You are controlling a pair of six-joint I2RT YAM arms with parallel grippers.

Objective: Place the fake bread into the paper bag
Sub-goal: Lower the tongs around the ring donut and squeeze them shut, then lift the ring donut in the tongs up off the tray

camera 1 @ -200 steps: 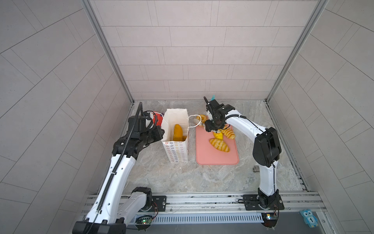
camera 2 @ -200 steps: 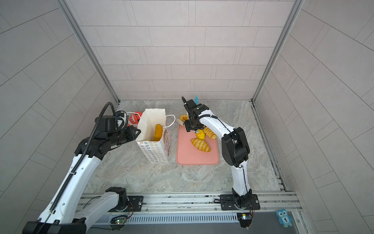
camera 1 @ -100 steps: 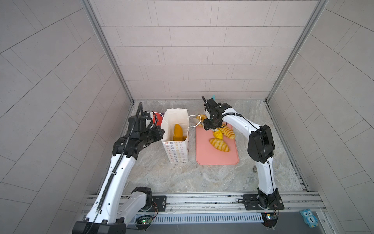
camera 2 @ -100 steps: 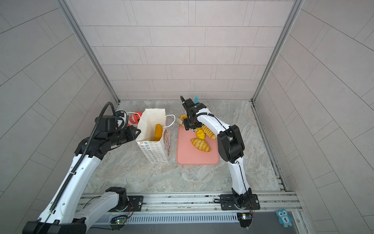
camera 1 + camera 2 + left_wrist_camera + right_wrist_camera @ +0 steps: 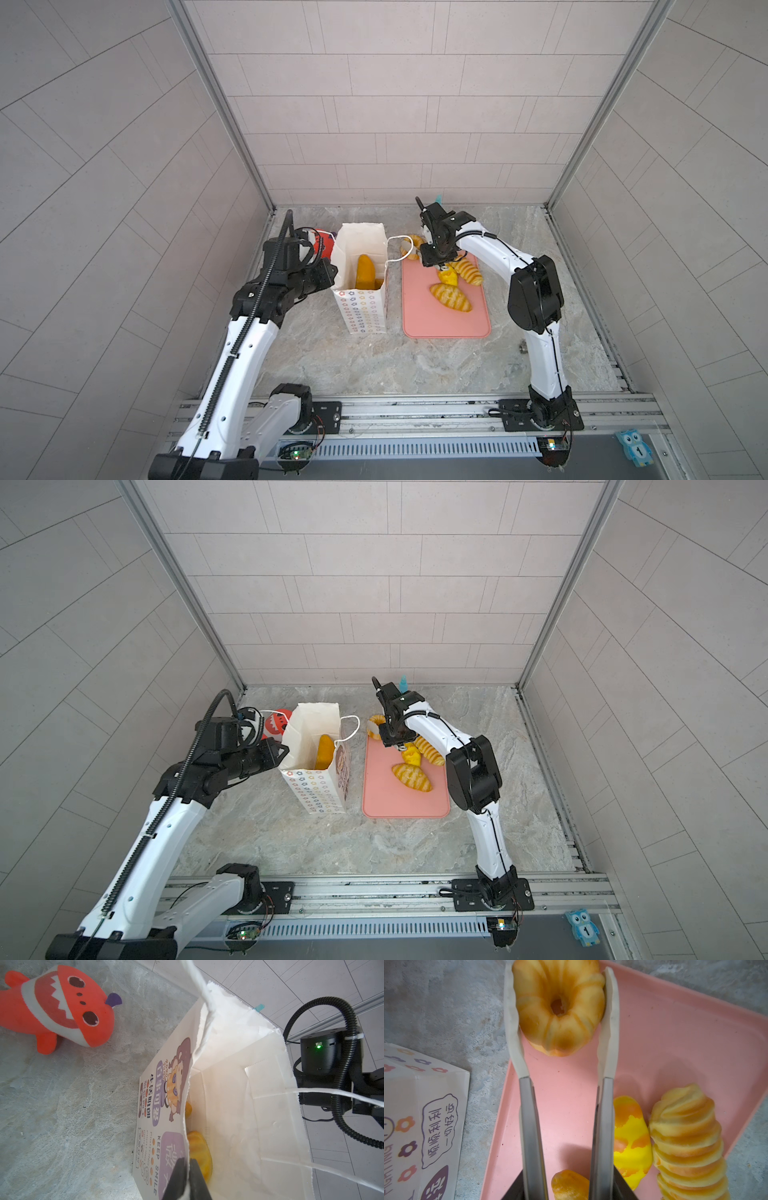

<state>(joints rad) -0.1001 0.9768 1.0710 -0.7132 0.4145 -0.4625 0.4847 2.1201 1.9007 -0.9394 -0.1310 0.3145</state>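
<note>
My right gripper (image 5: 559, 969) clasps the fluted ring bread (image 5: 550, 1032), likely light, squashy and slick, by its outer flanks at frame top, on the pink tray (image 5: 654, 1043); my left gripper (image 5: 188, 1176) pinches the paper bag (image 5: 270, 1105).

Golden fluted ring (image 5: 558, 1007), pink tray (image 5: 675, 1043), flower-dotted white bag (image 5: 363, 307)

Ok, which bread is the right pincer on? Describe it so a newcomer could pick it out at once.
Start at the flat pink tray right of the white paper bag. At the tray's far corner nearest the bag sits the fluted ring bread, clasped between the fingers of the right pincer. Unlike the striped rolls and yellow bun beside it, it has a hole through its middle.
</note>
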